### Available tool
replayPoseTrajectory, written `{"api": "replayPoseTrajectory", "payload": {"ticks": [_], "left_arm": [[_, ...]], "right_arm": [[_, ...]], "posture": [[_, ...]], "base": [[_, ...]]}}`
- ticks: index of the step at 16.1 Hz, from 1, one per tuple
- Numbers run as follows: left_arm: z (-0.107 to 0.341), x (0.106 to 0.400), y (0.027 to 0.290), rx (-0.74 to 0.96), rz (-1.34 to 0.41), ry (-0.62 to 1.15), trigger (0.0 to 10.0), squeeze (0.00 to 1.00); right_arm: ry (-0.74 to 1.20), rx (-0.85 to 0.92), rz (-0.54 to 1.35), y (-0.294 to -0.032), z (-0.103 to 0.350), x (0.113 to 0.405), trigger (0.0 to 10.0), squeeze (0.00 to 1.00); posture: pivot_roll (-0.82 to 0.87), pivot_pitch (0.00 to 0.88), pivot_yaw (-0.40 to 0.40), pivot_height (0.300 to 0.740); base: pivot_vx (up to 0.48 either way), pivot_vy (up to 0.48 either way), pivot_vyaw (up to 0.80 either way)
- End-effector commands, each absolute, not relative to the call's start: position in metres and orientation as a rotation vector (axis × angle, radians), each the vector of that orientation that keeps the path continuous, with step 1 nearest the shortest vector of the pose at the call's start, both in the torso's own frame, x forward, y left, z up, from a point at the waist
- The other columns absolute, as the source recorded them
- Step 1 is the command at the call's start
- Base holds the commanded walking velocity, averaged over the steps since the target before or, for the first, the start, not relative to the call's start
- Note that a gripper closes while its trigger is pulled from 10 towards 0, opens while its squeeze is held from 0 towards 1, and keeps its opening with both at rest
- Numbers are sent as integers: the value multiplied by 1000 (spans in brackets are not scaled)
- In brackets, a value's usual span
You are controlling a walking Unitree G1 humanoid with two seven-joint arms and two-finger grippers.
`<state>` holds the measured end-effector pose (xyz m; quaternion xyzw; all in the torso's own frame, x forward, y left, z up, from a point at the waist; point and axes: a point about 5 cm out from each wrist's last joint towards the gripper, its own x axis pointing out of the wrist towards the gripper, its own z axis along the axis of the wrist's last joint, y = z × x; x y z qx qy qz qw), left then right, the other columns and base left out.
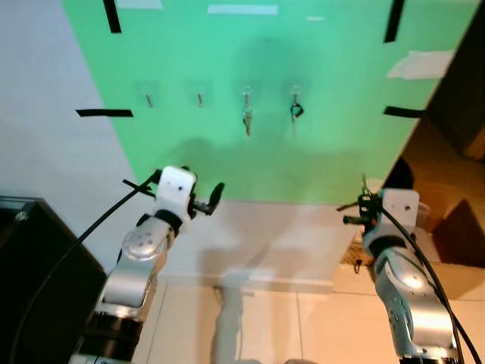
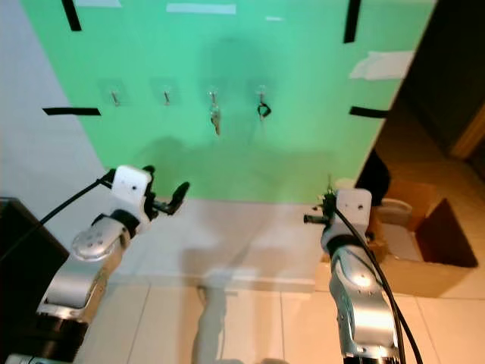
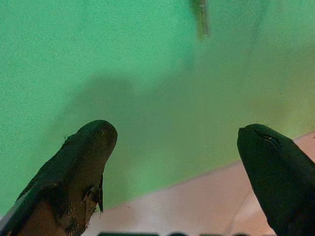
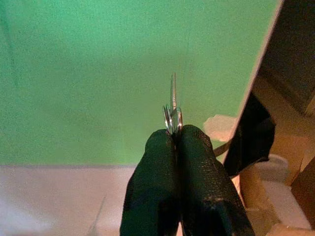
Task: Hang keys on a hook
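Pinching a key ring [image 4: 172,118] — right hand [image 4: 175,135] before the green board [image 1: 303,152].

Silver key ring [image 4: 173,118]: lower part hidden between the closed black right gripper [image 4: 176,132] fingertips. Blurred hanging object [image 3: 200,17] on green wall: top cut off by picture edge, identity indeterminate.

The green wall [image 1: 303,152] with its row of hooks [image 1: 247,94] is seen from above by both head views, which share it. It is faced closely by each wrist view, along the fingers [image 3: 83,162].
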<state>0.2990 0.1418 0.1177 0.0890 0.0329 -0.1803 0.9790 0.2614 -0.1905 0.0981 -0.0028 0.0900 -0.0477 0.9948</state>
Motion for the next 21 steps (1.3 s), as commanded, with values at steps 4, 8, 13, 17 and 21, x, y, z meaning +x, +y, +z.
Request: {"api": "replayPoseTrajectory", "payload": {"ticks": [4, 8, 13, 17, 21], "left_arm": [[118, 302, 148, 201, -370, 78, 10000, 0], [120, 301, 147, 202, -376, 72, 10000, 0], [122, 301, 147, 192, -377, 60, 10000, 0], [121, 301, 146, 190, -384, 59, 10000, 0], [122, 301, 145, 187, -396, 55, 10000, 0]], "right_arm": [[133, 13, -26, -178, 106, 263, 10000, 0], [128, -42, 87, -167, 108, 265, 10000, 0], [103, -26, 120, -165, 112, 270, 10000, 0], [92, -36, 149, -163, 114, 271, 10000, 0], [83, -60, 215, -160, 115, 269, 10000, 0]], "posture": [[-129, 0, 59, 740], [-115, 0, 47, 740], [-109, 0, 33, 740], [-108, 0, 30, 740], [-106, 0, 33, 740]], "base": [[301, 0, 0], [294, 0, 119], [293, 0, 320], [290, 0, 0], [294, 0, 0]]}}
